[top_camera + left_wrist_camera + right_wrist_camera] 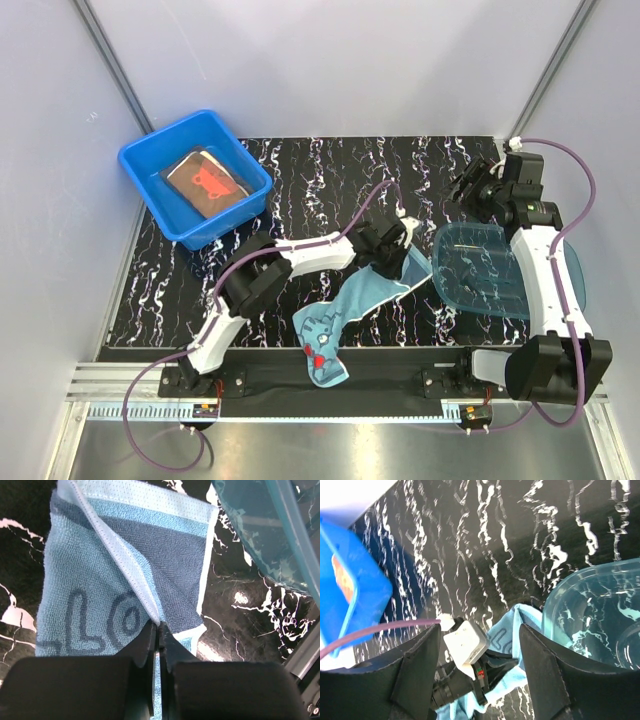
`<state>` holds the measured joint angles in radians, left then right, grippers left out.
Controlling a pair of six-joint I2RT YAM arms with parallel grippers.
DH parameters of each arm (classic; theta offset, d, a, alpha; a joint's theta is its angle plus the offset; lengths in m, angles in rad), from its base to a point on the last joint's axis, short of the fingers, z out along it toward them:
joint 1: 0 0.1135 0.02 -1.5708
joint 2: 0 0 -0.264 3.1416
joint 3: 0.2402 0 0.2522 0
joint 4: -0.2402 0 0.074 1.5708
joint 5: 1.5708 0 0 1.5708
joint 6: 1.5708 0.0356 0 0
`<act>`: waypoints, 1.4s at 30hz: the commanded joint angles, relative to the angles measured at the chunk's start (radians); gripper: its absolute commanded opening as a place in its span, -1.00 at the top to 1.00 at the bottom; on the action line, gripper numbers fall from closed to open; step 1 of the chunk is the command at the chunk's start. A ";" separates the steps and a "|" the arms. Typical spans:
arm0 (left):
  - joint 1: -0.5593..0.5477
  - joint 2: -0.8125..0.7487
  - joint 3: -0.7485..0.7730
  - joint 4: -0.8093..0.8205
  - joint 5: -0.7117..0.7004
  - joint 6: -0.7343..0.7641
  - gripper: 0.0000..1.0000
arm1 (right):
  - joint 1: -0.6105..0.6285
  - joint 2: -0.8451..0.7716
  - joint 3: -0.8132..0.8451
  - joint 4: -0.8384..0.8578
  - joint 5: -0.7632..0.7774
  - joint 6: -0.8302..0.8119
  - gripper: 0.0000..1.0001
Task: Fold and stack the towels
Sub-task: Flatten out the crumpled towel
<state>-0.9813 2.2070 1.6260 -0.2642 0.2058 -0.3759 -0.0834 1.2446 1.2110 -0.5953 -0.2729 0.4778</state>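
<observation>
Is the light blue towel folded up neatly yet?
Not yet. The light blue towel lies stretched out and rumpled, with just one corner flipped over where the left tool pinches it.

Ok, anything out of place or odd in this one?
Yes: the light blue towel, pinched by the shut left gripper, lies skewed, its tail crumpled over the near edge of the table onto the black rail.

The blue towel [350, 305] was light blue with darker blue bands, a white hem, navy lettering and small red marks near one end. The table [330, 170] was black, veined with white like marble. The tub [240, 145] was bright blue; the brown towel [207, 182] in it bore a red print. The bowl [480, 270] was see-through teal. The cables [345, 235] were purple, the left tool [158, 627] black.
</observation>
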 commanded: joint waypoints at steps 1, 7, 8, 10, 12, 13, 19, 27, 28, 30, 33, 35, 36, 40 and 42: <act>0.016 -0.111 -0.012 -0.041 -0.012 0.025 1.00 | 0.001 0.018 0.004 0.009 -0.107 -0.073 -0.40; 0.162 -0.328 -0.109 -0.191 0.020 0.133 1.00 | 0.132 0.198 0.068 -0.077 -0.140 -0.217 -0.40; 0.185 -0.334 -0.118 -0.213 0.024 0.162 1.00 | 0.146 0.226 0.076 -0.075 -0.149 -0.228 -0.40; 0.257 -0.339 -0.127 -0.260 0.088 0.192 1.00 | 0.158 0.297 0.076 -0.042 -0.163 -0.232 -0.39; 0.299 -0.340 -0.144 -0.292 0.125 0.233 1.00 | 0.172 0.346 0.090 -0.014 -0.213 -0.267 -0.38; 0.334 -0.339 -0.147 -0.305 0.124 0.253 1.00 | 0.175 0.399 0.103 -0.009 -0.229 -0.284 -0.38; 0.400 -0.268 -0.097 -0.380 0.020 0.370 1.00 | 0.192 0.643 0.317 -0.125 -0.328 -0.473 -0.35; 0.435 -0.184 -0.034 -0.382 0.040 0.410 1.00 | 0.226 0.665 0.263 -0.107 -0.364 -0.656 -0.37; 0.446 -0.181 -0.029 -0.379 0.038 0.416 1.00 | 0.224 0.677 0.268 -0.112 -0.370 -0.668 -0.37; 0.454 -0.173 -0.022 -0.377 0.047 0.423 1.00 | 0.224 0.722 0.298 -0.130 -0.364 -0.699 -0.36; 0.469 -0.158 -0.002 -0.375 0.064 0.423 1.00 | 0.224 0.762 0.320 -0.152 -0.402 -0.742 -0.32; 0.471 -0.148 0.012 -0.374 0.075 0.420 1.00 | 0.224 0.791 0.318 -0.162 -0.434 -0.763 -0.26; 0.474 -0.147 0.018 -0.374 0.072 0.422 1.00 | 0.226 0.797 0.314 -0.156 -0.443 -0.769 -0.25; 0.474 -0.129 0.040 -0.375 0.083 0.420 1.00 | 0.224 0.780 0.263 -0.094 -0.440 -0.769 -0.11; 0.472 -0.116 0.049 -0.376 0.087 0.419 1.00 | 0.224 0.782 0.245 -0.075 -0.442 -0.768 -0.13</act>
<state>-0.5072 2.0697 1.6283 -0.6579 0.2596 0.0292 0.1394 2.0434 1.4700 -0.7216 -0.6777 -0.2584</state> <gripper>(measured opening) 0.016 0.562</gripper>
